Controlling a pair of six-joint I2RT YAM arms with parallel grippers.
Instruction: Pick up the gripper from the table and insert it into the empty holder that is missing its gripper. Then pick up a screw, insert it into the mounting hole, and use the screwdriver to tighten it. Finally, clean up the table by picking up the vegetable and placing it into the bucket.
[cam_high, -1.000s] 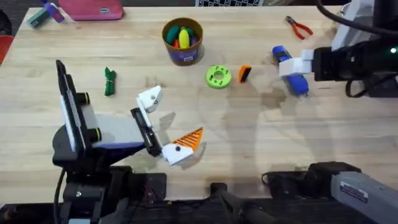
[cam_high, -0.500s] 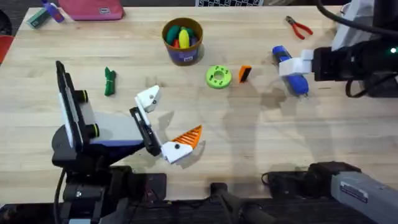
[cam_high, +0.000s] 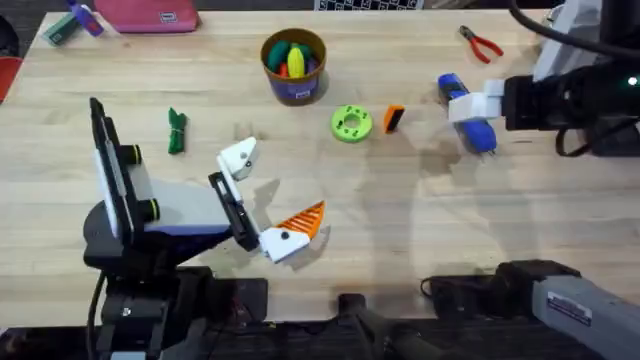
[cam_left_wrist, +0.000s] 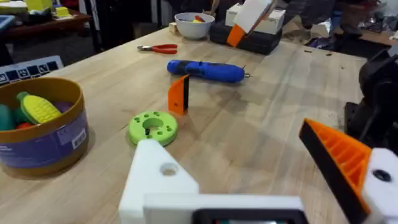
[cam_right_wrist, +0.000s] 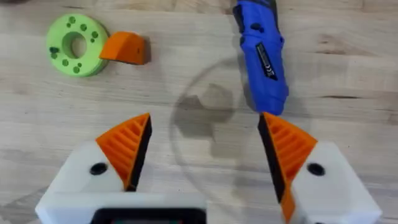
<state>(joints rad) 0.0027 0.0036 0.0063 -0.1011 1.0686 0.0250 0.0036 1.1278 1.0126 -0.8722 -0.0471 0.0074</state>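
1. Loose orange gripper (cam_high: 394, 119) standing on edge on the wood table (cam_high: 400, 230), just right of the green disc (cam_high: 351, 123) and well left of the screwdriver (cam_high: 468, 113); in the left wrist view the gripper (cam_left_wrist: 179, 94) upright, long axis vertical, dark side facing right.
2. Screwdriver lying flat near the table's right side, long axis running from far-left to near-right in the overhead view; thin metal tip not made out there. In the left wrist view, tip at the right end of the blue body (cam_left_wrist: 205, 70).
3. Holder (cam_high: 240, 158) missing its orange pad, on the left gripper (cam_high: 265, 200); the other finger carrying one orange wedge (cam_high: 303, 222). Fingers spread wide, nothing between them.
4. Right gripper (cam_right_wrist: 202, 152) above the table beside the screwdriver (cam_right_wrist: 262, 53), fingers spread apart, empty, two orange pads fitted.
5. Counted: one loose gripper, one screwdriver, one green disc, one vegetable (cam_high: 176, 130), one bucket (cam_high: 294, 66), one pair of red pliers (cam_high: 481, 43).
6. Vegetable lying left of the holder, long axis roughly front to back; bucket at the far middle, holding toy food.
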